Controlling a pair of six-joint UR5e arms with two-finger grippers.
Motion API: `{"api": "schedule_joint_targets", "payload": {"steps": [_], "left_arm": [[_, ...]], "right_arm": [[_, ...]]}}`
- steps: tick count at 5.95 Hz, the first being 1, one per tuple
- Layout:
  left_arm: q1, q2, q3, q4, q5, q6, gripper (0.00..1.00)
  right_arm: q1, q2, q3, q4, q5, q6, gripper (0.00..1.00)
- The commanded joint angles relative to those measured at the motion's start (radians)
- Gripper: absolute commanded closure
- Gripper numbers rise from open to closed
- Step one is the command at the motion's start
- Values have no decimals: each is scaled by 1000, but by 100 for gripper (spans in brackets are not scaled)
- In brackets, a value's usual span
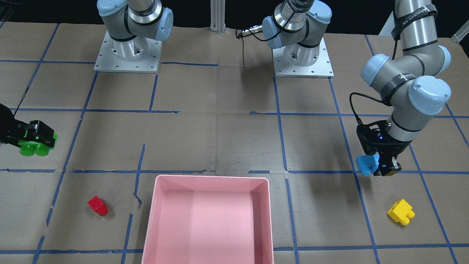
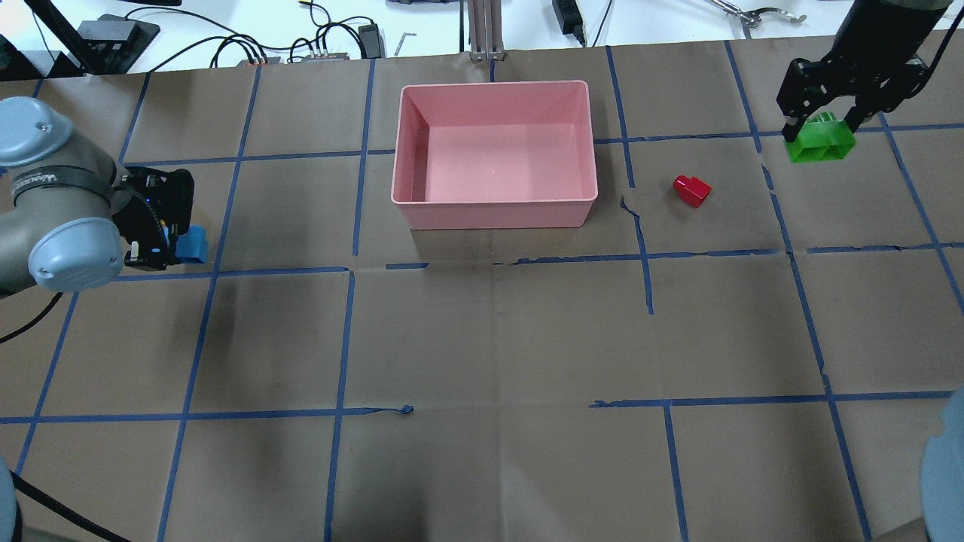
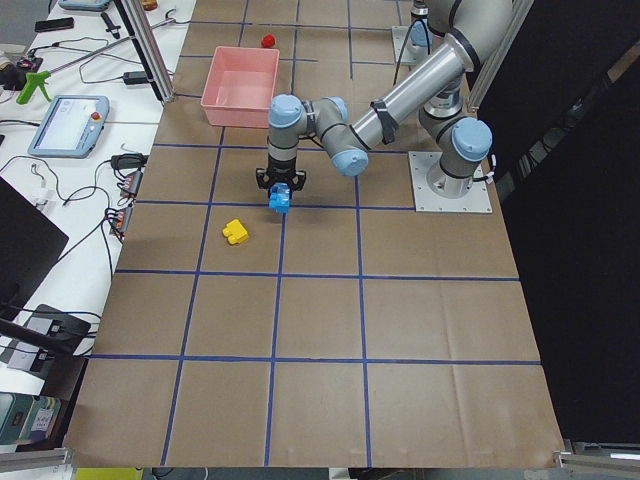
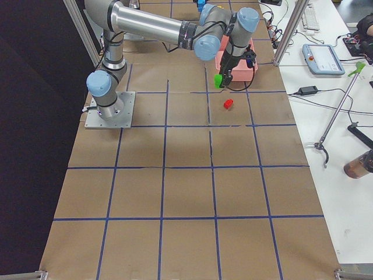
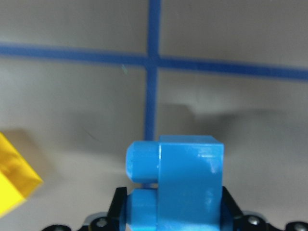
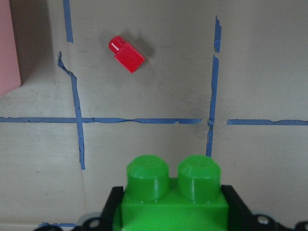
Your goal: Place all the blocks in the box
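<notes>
Left fingers (image 1: 387, 165) clamped the blue block (image 1: 366, 164); right fingers (image 2: 790, 120) clamped the green block (image 2: 821, 144). The left wrist view cut off the yellow block (image 5: 14, 178).

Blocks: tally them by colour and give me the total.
Green block: 1
Red block: 1
Blue block: 1
Yellow block: 1
Total: 4

Left arm (image 1: 416, 33) and right arm (image 1: 121, 25): silver tubes, pale blue joint caps (image 1: 428, 95); black straps (image 1: 403, 79) lettered white; black left hand (image 1: 377, 167), black cable (image 1: 353, 106) looping to it; square metal base plates (image 1: 104, 64), screw-dotted.
</notes>
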Motion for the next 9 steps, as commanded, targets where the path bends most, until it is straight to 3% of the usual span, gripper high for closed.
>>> {"api": "schedule_joint_targets", "payload": {"steps": [1,3,6,9], "left_arm": [[-178,-21,182,-105,-1,-207,79],[-346,-107,374,-215,4,-447,79],[-544,-365,684,-217,-1,-544,79],[-654,-471,714,-206,7,-723,76]], "right_arm": [[-1,1,0,1,0,0,63],[-1,2,2,1,0,0,63],[-1,1,4,1,2,0,63],[1,2,4,1,2,0,63]]}}
